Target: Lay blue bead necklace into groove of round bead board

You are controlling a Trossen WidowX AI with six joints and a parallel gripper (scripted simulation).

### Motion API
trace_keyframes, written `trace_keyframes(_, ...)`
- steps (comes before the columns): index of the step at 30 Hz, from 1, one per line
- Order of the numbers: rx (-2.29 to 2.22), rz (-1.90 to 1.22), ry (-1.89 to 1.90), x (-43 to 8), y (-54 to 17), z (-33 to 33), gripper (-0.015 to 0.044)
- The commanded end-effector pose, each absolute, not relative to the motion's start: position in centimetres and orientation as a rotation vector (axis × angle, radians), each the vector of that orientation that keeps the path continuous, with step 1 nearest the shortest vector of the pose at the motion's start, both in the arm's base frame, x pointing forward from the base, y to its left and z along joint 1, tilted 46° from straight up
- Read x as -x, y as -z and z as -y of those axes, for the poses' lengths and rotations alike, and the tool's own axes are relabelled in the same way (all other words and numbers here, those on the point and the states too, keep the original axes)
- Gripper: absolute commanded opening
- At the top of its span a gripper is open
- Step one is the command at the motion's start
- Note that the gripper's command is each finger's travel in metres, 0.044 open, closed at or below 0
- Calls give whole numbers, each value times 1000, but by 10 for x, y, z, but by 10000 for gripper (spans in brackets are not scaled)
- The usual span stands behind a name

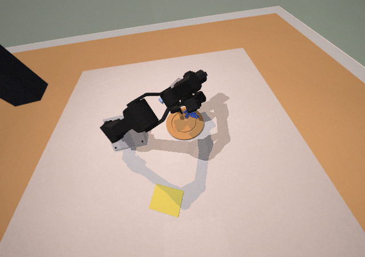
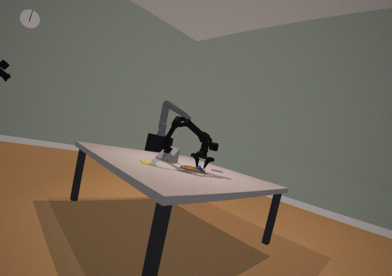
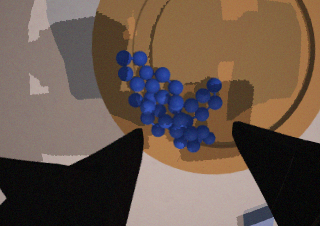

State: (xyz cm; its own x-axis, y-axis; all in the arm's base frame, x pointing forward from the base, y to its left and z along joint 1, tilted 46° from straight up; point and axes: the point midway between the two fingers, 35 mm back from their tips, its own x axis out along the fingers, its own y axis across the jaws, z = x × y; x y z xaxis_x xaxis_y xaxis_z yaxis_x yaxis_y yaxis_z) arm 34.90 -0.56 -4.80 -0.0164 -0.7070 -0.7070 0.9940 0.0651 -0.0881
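Observation:
The round orange bead board (image 1: 171, 127) (image 2: 187, 166) (image 3: 220, 163) lies flat on the table, with a thin circular groove. The blue bead necklace (image 1: 190, 114) (image 3: 176, 103) lies bunched in a heap on one side of the board, across part of the groove, with a few beads toward the board's edge. My gripper (image 2: 200, 167) (image 3: 188, 132) is open. In the wrist view its fingertips stand left and right of the heap's lower end, with beads between and ahead of them. In the top view the gripper body hides part of the board and one fingertip.
A yellow square (image 1: 165, 199) (image 2: 147, 163) lies on the table, away from the board. A small light blue block (image 1: 161, 100) (image 3: 257, 216) lies near the board. A flat grey piece (image 1: 175, 82) (image 2: 217, 171) lies beyond, partly under the arm in the top view.

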Motion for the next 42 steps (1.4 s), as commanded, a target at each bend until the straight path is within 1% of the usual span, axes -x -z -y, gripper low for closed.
trace_keyframes(1,-528,-696,1453,-349,48,6,118)
trace_keyframes(5,-528,-696,1453,-349,48,6,12)
trace_keyframes(6,-528,-696,1453,-349,48,6,0)
trace_keyframes(42,-528,-696,1453,-349,48,6,0)
